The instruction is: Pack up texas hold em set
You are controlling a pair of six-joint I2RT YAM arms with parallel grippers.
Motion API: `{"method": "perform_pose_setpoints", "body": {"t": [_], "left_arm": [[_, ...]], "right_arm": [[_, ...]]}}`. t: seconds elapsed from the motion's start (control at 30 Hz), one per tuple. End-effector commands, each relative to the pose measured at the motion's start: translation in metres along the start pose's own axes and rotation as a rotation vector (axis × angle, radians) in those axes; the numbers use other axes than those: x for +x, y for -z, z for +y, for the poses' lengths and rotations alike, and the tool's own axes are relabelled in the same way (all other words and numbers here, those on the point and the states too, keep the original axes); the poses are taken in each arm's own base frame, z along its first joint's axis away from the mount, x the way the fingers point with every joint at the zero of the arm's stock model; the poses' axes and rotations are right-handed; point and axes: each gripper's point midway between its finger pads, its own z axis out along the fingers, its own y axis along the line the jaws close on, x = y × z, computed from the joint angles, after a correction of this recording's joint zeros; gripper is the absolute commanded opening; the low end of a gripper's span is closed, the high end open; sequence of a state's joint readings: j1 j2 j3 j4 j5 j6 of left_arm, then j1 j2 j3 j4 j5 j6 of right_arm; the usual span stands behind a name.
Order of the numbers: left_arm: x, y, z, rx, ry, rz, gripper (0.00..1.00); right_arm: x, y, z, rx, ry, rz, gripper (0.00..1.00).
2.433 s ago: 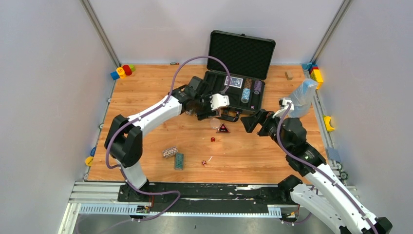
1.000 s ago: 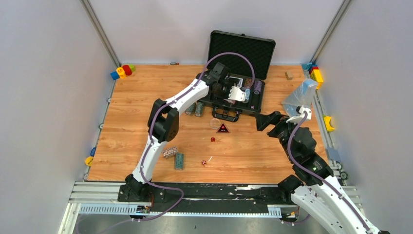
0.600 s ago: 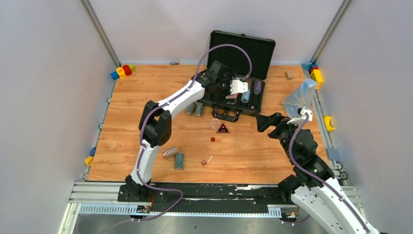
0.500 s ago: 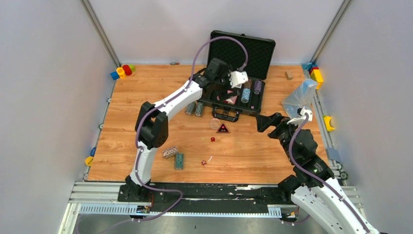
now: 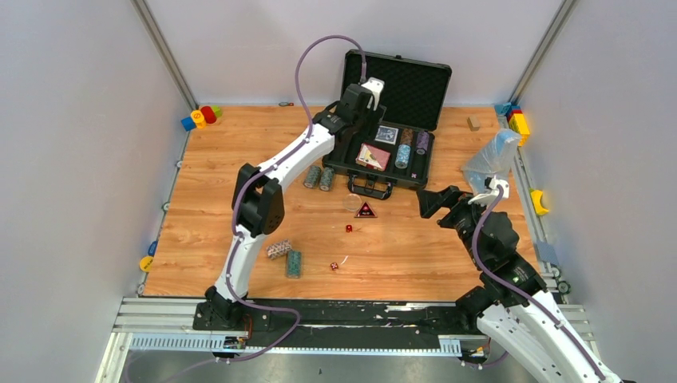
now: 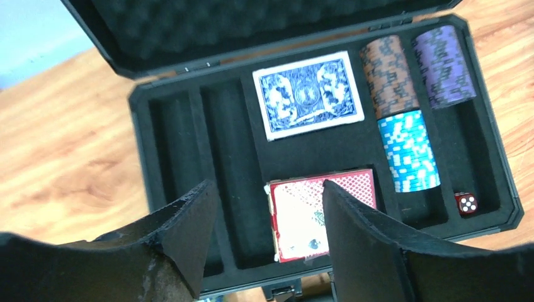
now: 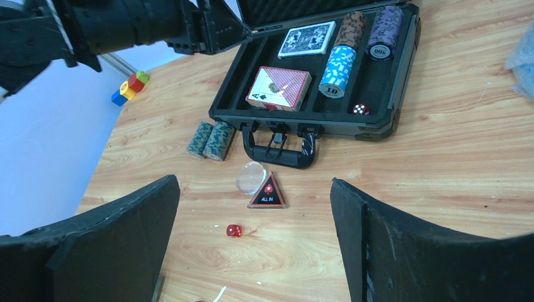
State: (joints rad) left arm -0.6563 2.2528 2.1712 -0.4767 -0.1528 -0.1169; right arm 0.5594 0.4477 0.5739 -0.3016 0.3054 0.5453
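The black case [image 5: 348, 163] lies open at the back of the table, lid up. It holds a blue card deck [image 6: 308, 94], a red card deck [image 6: 321, 214], brown [image 6: 389, 75], purple [image 6: 444, 66] and blue [image 6: 409, 151] chip rolls, and a red die [image 6: 466, 203]. My left gripper [image 6: 267, 189] is open and empty above the case's left half, near the lid [image 5: 358, 108]. My right gripper [image 7: 255, 184] is open and empty, right of the case handle [image 5: 431, 199]. On the table lie two green chip rolls [image 5: 319, 177], the triangular button [image 7: 269, 194], a red die [image 7: 233, 231] and a second die [image 5: 334, 266].
A clear disc [image 5: 350, 203] touches the button. Two more chip rolls [image 5: 286, 255] lie front left. A clear plastic bag [image 5: 491, 159] stands at the right. Toy blocks sit at the back left [image 5: 199, 117] and back right [image 5: 515, 120] corners. Walls close in on both sides.
My left gripper moved from the case's front over its middle, left the red deck in a slot, then rose back toward the lid. My right gripper drew slightly right.
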Motion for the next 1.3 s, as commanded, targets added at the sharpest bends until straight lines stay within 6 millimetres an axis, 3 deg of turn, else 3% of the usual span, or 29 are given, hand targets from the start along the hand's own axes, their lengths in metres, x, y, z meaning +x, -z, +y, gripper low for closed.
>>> {"method": "perform_pose_setpoints", "body": {"t": [0.0, 0.13, 0.27, 0.43, 0.6, 0.77, 1.27], "left_arm": [[0.02, -0.016, -0.007, 0.038, 0.141, 0.05, 0.67], [0.034, -0.022, -0.015, 0.073, 0.157, 0.088, 0.64], [0.051, -0.027, -0.008, 0.024, 0.19, 0.141, 0.62], [0.068, -0.03, -0.016, 0.064, 0.22, 0.193, 0.53], [0.085, -0.032, -0.018, 0.059, 0.248, 0.244, 0.5], [0.097, -0.029, -0.032, 0.122, 0.288, 0.296, 0.35], [0.124, -0.037, -0.061, 0.264, 0.339, 0.382, 0.28]], "right_arm": [[-0.003, 0.001, 0.004, -0.021, -0.009, -0.014, 0.91], [-0.002, 0.0, 0.003, -0.018, -0.008, -0.012, 0.91], [-0.002, 0.0, 0.003, -0.017, -0.011, -0.012, 0.91], [0.0, 0.001, 0.002, -0.017, -0.017, -0.012, 0.91], [-0.001, 0.001, 0.002, -0.017, -0.022, -0.015, 0.9], [-0.001, 0.002, 0.003, -0.02, -0.026, -0.017, 0.9], [-0.002, 0.006, 0.005, -0.034, -0.047, -0.014, 0.9]]}}
